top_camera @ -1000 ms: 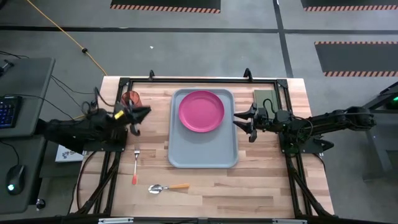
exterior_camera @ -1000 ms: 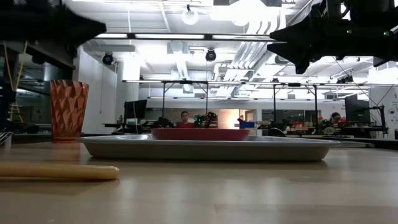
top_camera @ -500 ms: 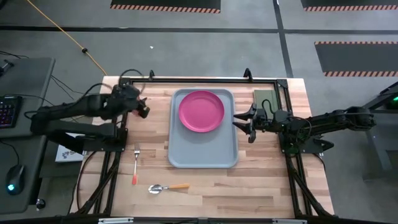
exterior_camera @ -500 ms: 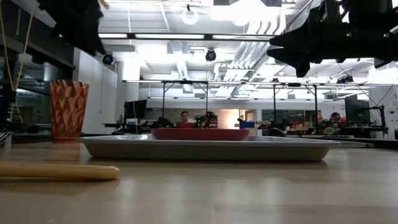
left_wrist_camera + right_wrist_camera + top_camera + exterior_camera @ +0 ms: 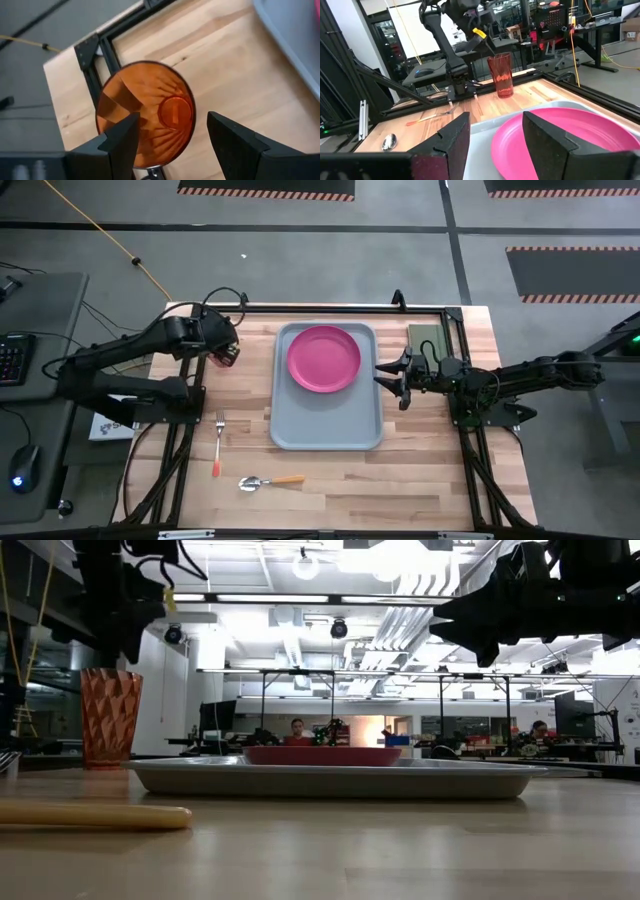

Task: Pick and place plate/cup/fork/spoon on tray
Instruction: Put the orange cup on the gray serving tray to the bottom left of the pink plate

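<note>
Behind our wooden table [image 5: 420, 480] stretches a bright workshop with ceiling lights and benches. Our left gripper [image 5: 170, 137] hangs directly above the cup [image 5: 145, 112], fingers part open, one over its mouth and the other just past its rim, apparently lined up for a grasp from above; the cup stands upright on the wood just left of the tray [image 5: 330, 425]. On the tray's far half lies the plate [image 5: 323, 358]. Our right gripper [image 5: 391, 376] waits at the tray's right edge, fingers apart. Nearer than the cup, the fork [image 5: 218, 442] and spoon [image 5: 268, 481] lie off the tray.
</note>
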